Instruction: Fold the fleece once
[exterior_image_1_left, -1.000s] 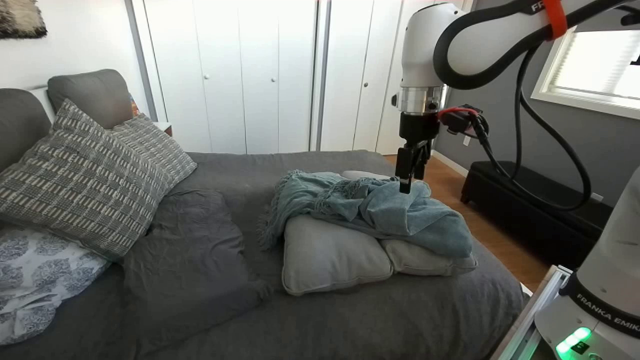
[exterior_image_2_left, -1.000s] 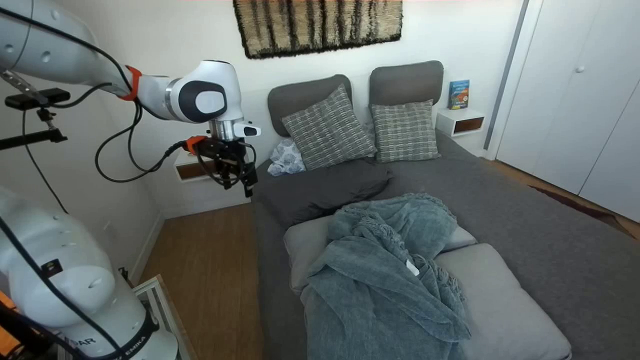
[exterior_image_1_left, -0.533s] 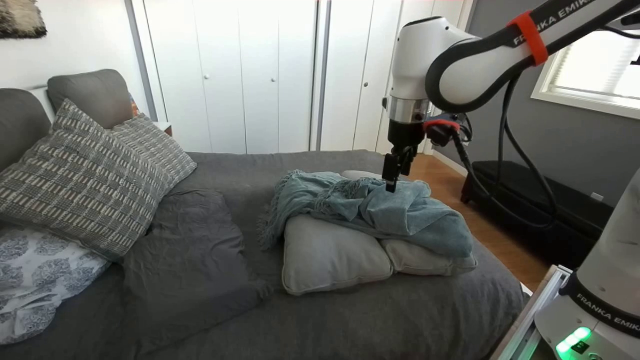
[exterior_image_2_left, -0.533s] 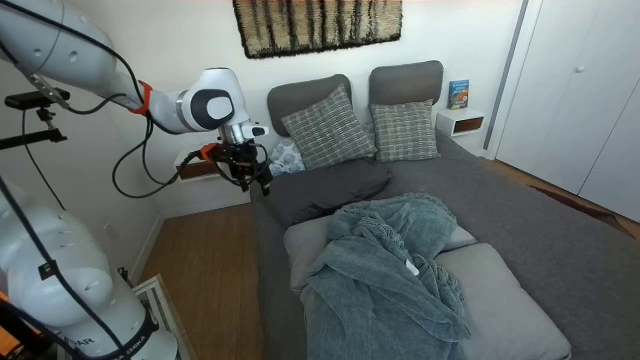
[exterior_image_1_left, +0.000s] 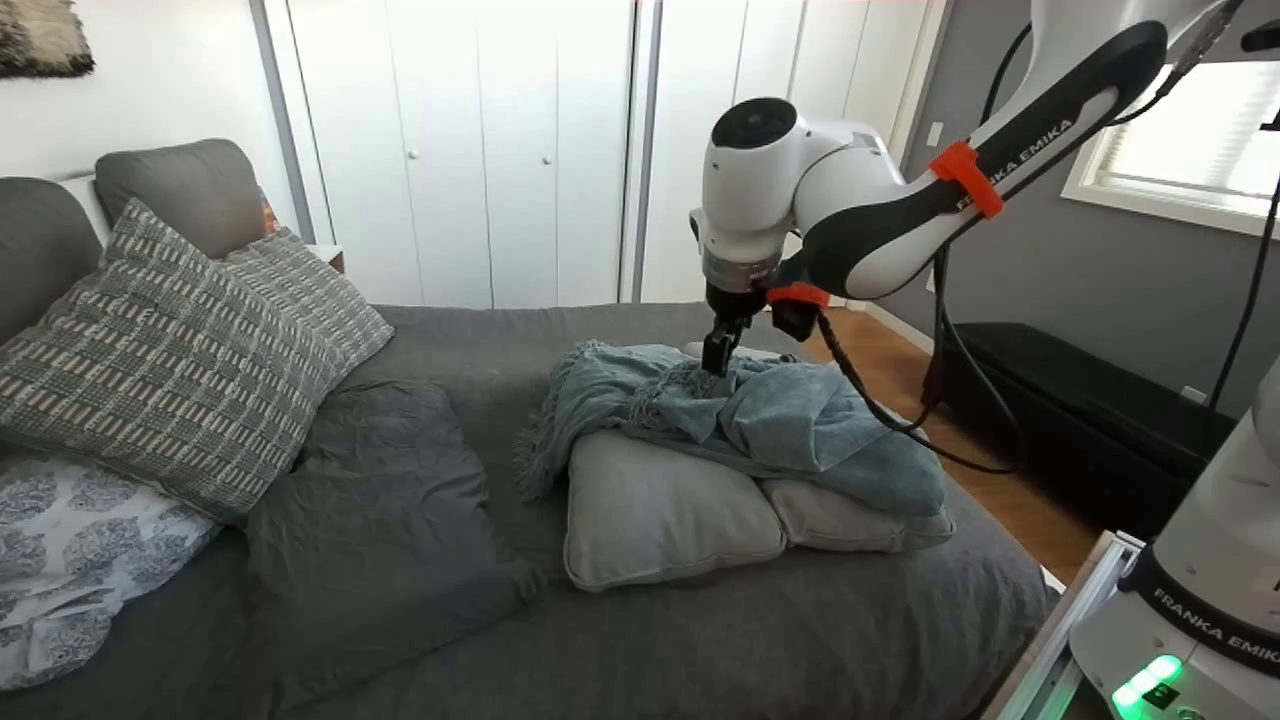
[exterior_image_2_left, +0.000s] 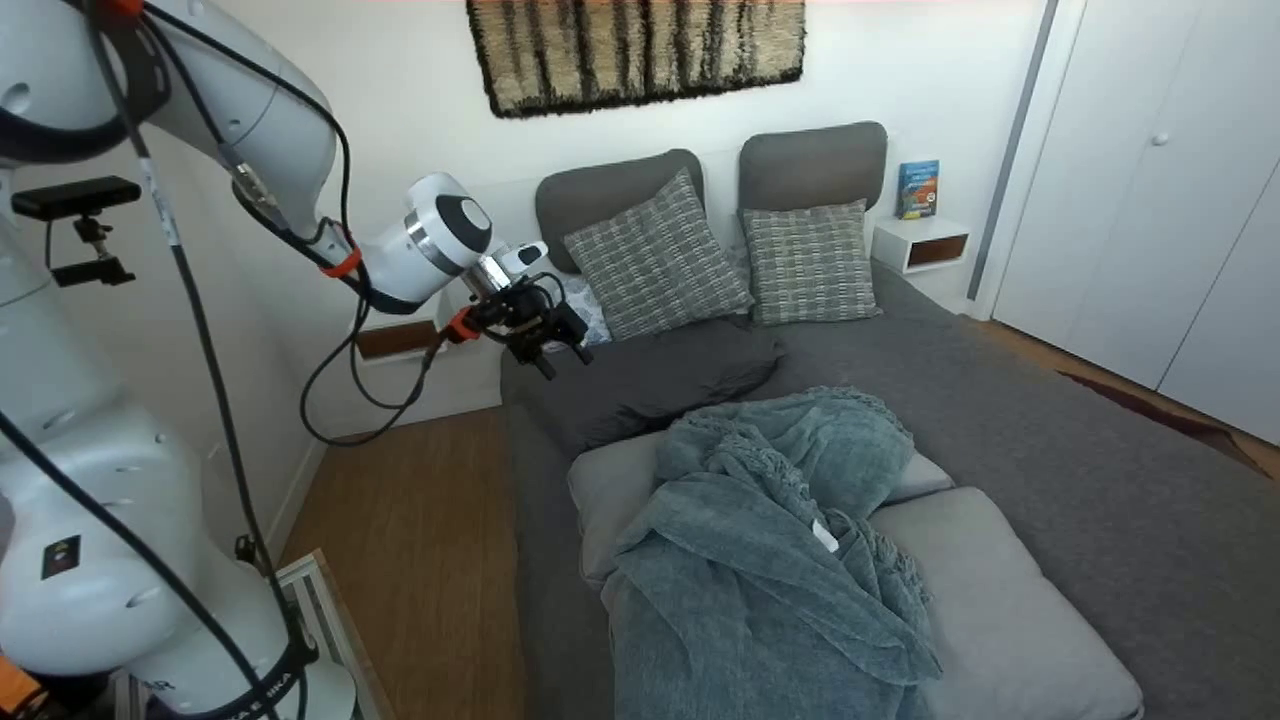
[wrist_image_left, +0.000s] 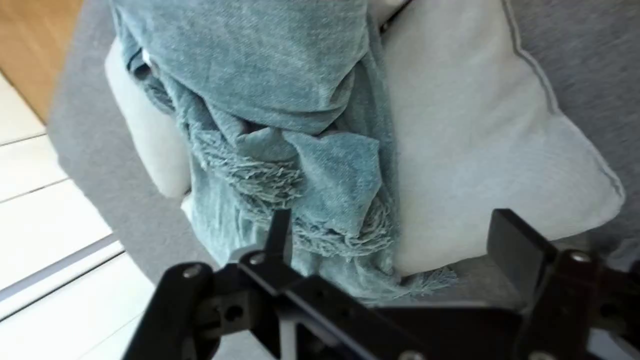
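The fleece is a blue-green fringed blanket (exterior_image_1_left: 800, 412), bunched and creased on top of light grey cushions on the bed. It also shows in an exterior view (exterior_image_2_left: 760, 570), with a small white tag on it, and in the wrist view (wrist_image_left: 260, 65), its fringe near the jaws. My gripper (exterior_image_1_left: 715, 368) is open and empty. In an exterior view (exterior_image_2_left: 566, 364) it hangs tilted in the air over the bed's side, apart from the fleece. In the wrist view (wrist_image_left: 392, 214) its fingers are wide apart, with the fringe end and a cushion seen below between them.
Light grey cushions (exterior_image_1_left: 670, 510) lie under the fleece on the dark grey bed (exterior_image_1_left: 800, 640). A dark grey pillow (exterior_image_2_left: 660, 375) and patterned pillows (exterior_image_2_left: 660, 265) lie toward the headboard. White nightstands (exterior_image_2_left: 920, 245) flank the bed. A black bench (exterior_image_1_left: 1060, 430) stands beyond the bed.
The arm has reached out and its wrist has tilted. The gripper has moved toward the fringed end of the fleece, staying in the air. The fleece has not moved.
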